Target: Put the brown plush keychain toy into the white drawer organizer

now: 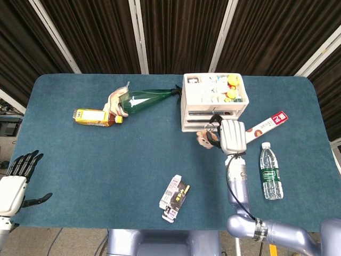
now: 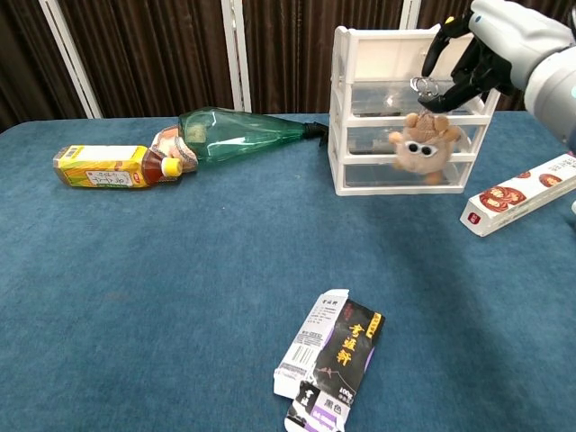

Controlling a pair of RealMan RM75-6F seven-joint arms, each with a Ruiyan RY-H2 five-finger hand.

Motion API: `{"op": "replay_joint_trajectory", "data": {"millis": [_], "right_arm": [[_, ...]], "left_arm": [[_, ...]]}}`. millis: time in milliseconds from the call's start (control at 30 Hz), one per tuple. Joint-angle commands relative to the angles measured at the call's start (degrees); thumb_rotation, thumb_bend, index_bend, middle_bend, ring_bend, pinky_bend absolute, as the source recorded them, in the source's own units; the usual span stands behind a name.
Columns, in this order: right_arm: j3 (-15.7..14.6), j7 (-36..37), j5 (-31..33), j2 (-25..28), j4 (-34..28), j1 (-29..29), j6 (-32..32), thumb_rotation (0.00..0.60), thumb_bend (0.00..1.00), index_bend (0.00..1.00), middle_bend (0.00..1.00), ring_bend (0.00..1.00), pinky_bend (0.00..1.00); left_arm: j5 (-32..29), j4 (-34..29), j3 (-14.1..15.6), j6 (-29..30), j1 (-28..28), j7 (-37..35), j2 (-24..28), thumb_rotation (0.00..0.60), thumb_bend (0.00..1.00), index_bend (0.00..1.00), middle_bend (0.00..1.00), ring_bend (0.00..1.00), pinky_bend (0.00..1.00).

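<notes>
The brown plush keychain toy [image 2: 423,146] hangs in the air by its ring, pinched in my right hand [image 2: 486,49]. It dangles in front of the white drawer organizer [image 2: 360,63], level with the middle drawers. From the head view the toy [image 1: 204,138] shows just left of my right hand [image 1: 230,135], in front of the organizer [image 1: 187,114], whose open top tray holds several small items. My left hand [image 1: 18,176] stays at the table's near left corner, fingers spread and holding nothing.
A green bottle [image 1: 144,98], a yellow tea bottle [image 1: 96,116] and a crumpled wrapper lie at the back left. A flattened black carton [image 1: 175,198] lies near the front. A red-and-white box [image 1: 261,128] and a water bottle [image 1: 270,172] sit to the right.
</notes>
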Motion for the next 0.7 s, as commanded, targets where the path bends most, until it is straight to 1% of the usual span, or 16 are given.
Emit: {"op": "replay_joint_trajectory", "data": {"millis": [33,167,300,467,700], "right_arm": [[0.18,1.21,-1.81,-1.82,3.49,1.25,0.67,0.600,0.26,0.61,1.00,1.00,0.89],[-0.41,2.88,-4.60,-3.63,7.94,2.10,1.62,0.600,0.26,0.61,1.00,1.00,0.89],[-0.10,5.52,-6.21,-6.04,12.91,3.02,2.21,0.600,0.26,0.62,1.00,1.00,0.89],[0.90,7.54,-6.62,-8.33,17.72,4.26,2.00,0.600,0.26,0.61,1.00,1.00,0.89],[2.37,10.08,-7.03,-10.15,23.53,5.76,1.43,0.600,0.26,0.62,1.00,1.00,0.89]], "left_arm": [[-0.17,-0.08,-0.01,-0.10,0.00,-0.32,0.14,0.600,0.06,0.01,0.00,0.00,0.00],[-0.42,-0.17,-0.07,-0.27,-0.04,-0.76,0.24,0.600,0.06,0.01,0.00,0.00,0.00],[-0.41,-0.27,-0.04,-0.44,-0.12,-1.11,0.33,0.600,0.06,0.01,0.00,0.00,0.00],[-0.67,-0.45,-0.15,-0.68,-0.24,-1.37,0.47,0.600,0.06,0.01,0.00,0.00,0.00],[-1.08,-0.62,-0.22,-1.10,-0.37,-1.72,0.60,0.600,0.06,0.01,0.00,0.00,0.00]]}}
